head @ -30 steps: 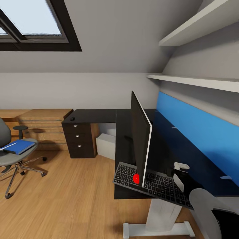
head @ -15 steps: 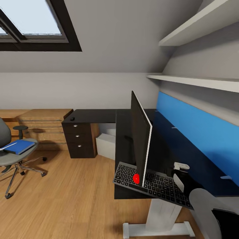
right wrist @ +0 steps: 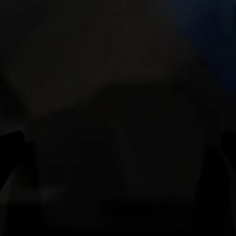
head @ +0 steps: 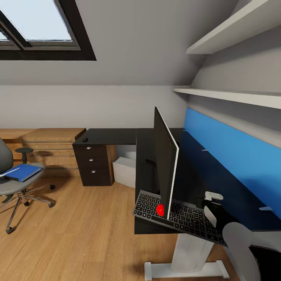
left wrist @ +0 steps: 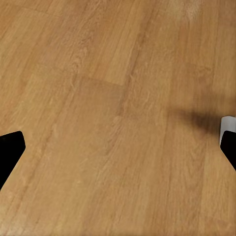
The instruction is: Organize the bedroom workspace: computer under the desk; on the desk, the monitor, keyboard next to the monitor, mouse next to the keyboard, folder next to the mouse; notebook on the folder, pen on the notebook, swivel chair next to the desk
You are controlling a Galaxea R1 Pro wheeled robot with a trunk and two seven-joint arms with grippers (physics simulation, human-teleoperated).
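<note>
Glossy black L-shaped desk (head: 113, 136) w/ wide black monitor (head: 164, 168) edge-on, slim black keyboard (head: 177, 216) at its foot.

Right gripper (head: 208, 203) by keyboard, fingers' state unclear; left gripper (left wrist: 118, 147) spread over wood floor (left wrist: 98, 98). Bright blue folder (head: 23, 172) on grey swivel chair (head: 15, 183), well apart; small black mouse (head: 85, 139) at desk's far end; blue wall panel (head: 234, 156) behind.

Soft even daylight from skylight (head: 35, 23); glossy worktop (head: 113, 136) mirrors blue panel (head: 234, 164). Faint shadow on floor (left wrist: 98, 123), slightly blurred. Right wrist view near black, detail unreadable.

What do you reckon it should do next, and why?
Probably draw the right claw back from the desk and head for the mouse. The keyboard already lies by the monitor, while the mouse sits at the far end.
</note>
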